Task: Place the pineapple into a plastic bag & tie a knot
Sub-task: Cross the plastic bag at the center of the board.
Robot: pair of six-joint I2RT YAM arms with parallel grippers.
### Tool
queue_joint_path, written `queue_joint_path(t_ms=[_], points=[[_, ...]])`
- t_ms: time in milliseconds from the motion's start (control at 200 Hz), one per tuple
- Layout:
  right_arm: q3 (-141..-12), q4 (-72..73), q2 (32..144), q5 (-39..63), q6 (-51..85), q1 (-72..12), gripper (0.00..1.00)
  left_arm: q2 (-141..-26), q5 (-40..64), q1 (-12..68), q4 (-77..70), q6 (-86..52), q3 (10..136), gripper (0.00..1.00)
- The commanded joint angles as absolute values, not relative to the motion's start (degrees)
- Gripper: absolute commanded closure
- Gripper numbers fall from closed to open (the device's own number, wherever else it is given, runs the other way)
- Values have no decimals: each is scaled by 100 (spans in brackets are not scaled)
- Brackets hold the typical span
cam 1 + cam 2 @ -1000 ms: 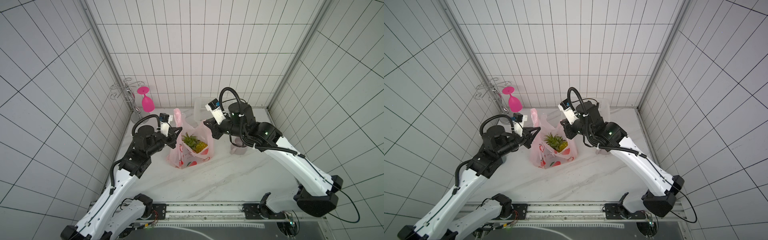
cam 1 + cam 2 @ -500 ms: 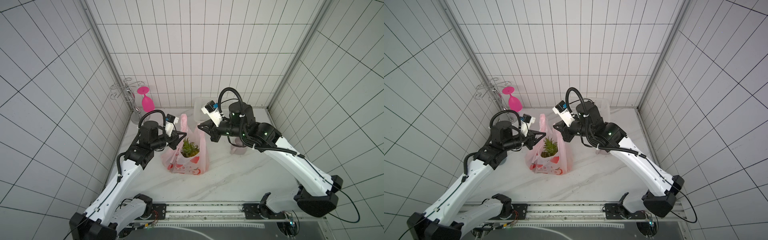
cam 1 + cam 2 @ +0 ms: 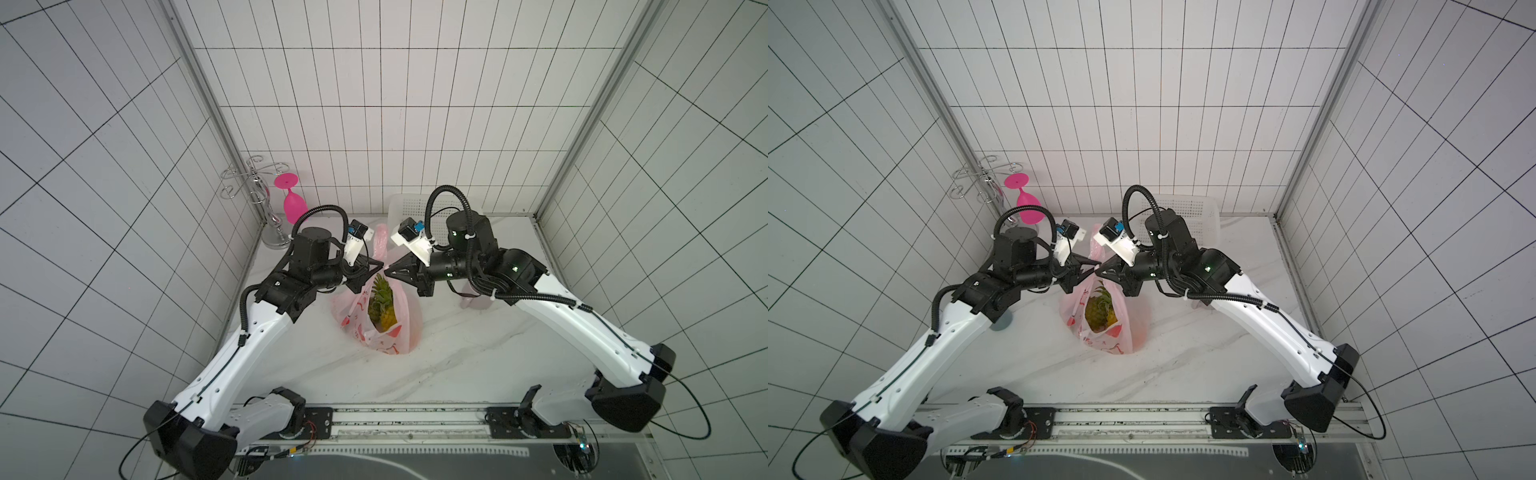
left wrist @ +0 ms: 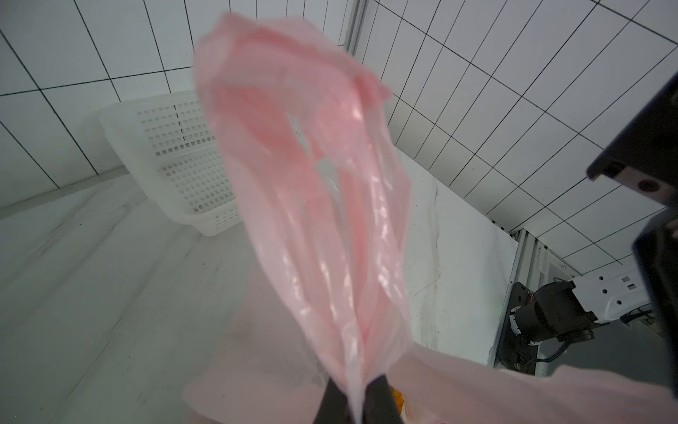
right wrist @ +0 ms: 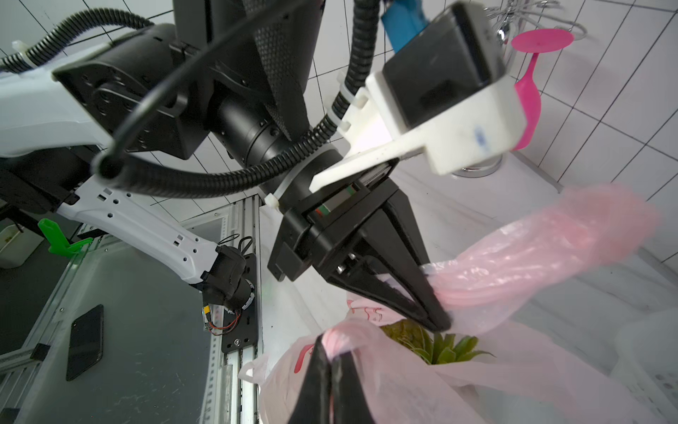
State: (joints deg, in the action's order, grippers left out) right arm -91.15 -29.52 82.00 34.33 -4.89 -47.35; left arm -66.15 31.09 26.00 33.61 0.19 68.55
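Pineapple (image 3: pixel 381 303) sat inside plastic bag (image 3: pixel 401 332). Left gripper (image 3: pixel 379 264), at 9 o'clock, pinched one handle (image 4: pixel 312 183). Right gripper (image 3: pixel 387 273), at 3 o'clock, pinched other. Tips nearly met, likely to cross strips for knot.

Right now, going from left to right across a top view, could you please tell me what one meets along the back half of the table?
metal glass rack → pink wine glass → left pincer → right pincer
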Motion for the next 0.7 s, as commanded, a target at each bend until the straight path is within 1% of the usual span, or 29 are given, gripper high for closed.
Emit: queue_joint_path(t_ms=[0, 130, 310, 525, 695], points=[[-9468, -3084, 8338, 3761, -773, -4755, 100, -6628, 2725, 2882, 3552, 533, 7069, 91], [-9237, -3022, 8301, 3613, -688, -4746, 100, -6482, 2657, 3130, 3398, 739, 6851, 88], [-8852, -2804, 8092, 3567, -555, -4700, 100, -6273, 2711, 3272, 3220, 826, 6606, 86], [-8682, -2700, 8042, 4022, -512, -4436, 100, -6151, 2691, 3408, 3245, 984, 6644, 84], [-8674, -2688, 8065, 4392, -527, -4267, 100, -6329, 2389, 3610, 3524, 1183, 6833, 80]])
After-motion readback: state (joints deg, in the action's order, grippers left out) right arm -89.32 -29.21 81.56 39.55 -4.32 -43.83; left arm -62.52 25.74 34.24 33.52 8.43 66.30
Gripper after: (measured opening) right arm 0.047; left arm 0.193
